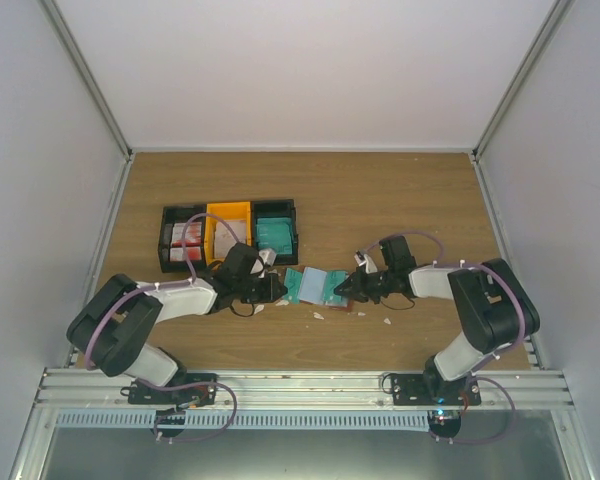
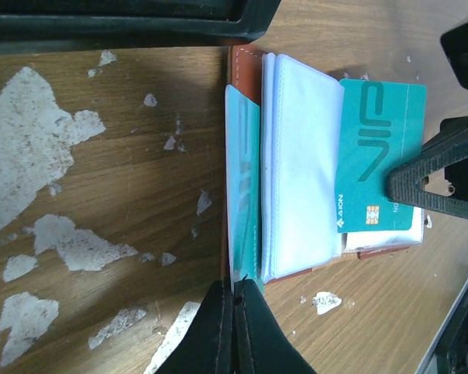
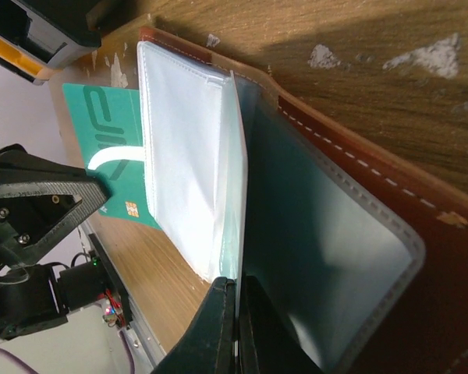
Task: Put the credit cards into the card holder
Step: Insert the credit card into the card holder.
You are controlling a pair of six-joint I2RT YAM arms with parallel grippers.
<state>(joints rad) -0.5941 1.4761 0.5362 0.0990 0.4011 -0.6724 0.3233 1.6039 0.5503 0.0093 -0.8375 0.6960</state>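
Observation:
The reddish-brown card holder (image 1: 318,283) lies open on the table between my two grippers, its pale clear pockets (image 2: 300,179) fanned up. My left gripper (image 2: 238,292) is shut on the near edge of a teal card (image 2: 246,187) standing on edge at the holder's left side (image 1: 277,288). This card also shows in the right wrist view (image 3: 101,125). My right gripper (image 3: 236,300) is shut on the edge of a second teal card (image 3: 232,179) at the holder's right side (image 1: 342,291).
The joined black and orange bins (image 1: 230,232) stand just behind the left gripper; they hold red and pinkish cards (image 1: 185,240) on the left and a teal card (image 1: 274,232) on the right. White scraps (image 2: 31,148) dot the wooden table. Side walls enclose it.

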